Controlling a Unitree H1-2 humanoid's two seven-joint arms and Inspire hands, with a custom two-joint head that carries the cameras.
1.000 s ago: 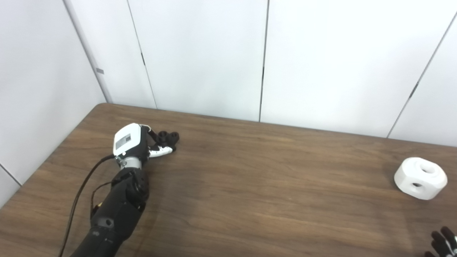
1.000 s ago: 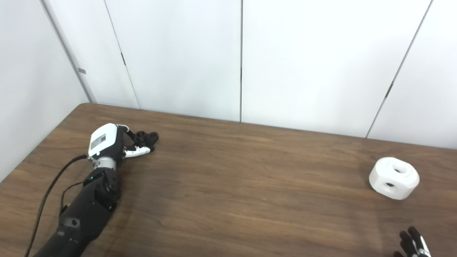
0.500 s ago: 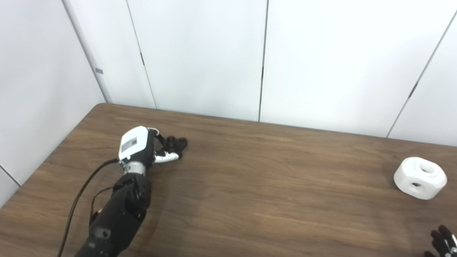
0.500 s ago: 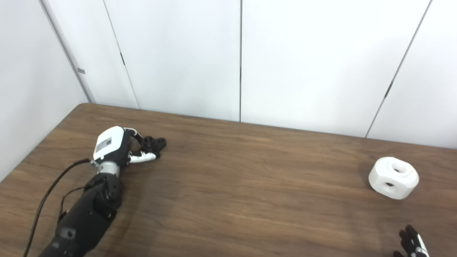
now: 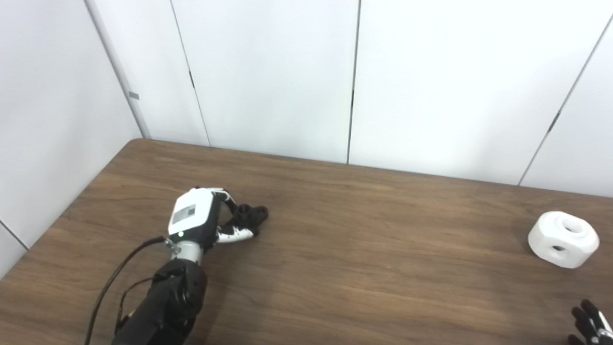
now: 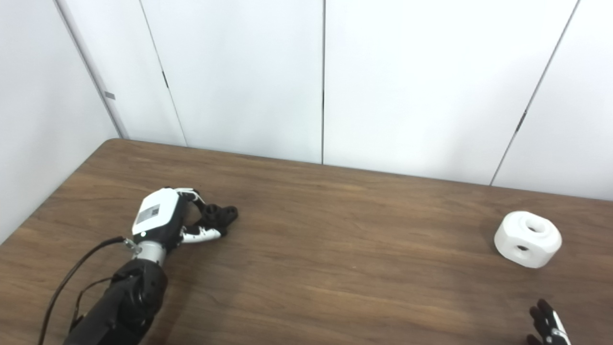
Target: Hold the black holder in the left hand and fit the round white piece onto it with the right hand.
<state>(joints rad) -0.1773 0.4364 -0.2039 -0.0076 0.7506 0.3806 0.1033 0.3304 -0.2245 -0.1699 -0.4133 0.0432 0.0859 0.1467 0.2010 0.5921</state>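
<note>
Your right hand [image 6: 546, 328] is cut off at the bottom right corner; only dark fingertips show, spread apart with nothing between them, so it reads as open. The rest of that hand and its arm lie outside both views.

Your left hand [image 5: 203, 221] sits over the left part of the table [image 5: 364, 268], its white back turned to the cameras. Its fingers [image 5: 232, 234] are curled around the holder [image 5: 251, 214], which pokes out beyond them as a small black shape with two round ends. How the fingers meet the holder's underside is hidden by the hand itself, and you cannot tell whether the holder is lifted or resting on the wood.

The white piece [image 5: 563, 238] stands alone on the table's far right, well apart from both hands, with one hole on top and one on its side.

The surface is dark wood grain. Behind it stand plain white wall panels [image 5: 268, 72] with thin dark seams.
</note>
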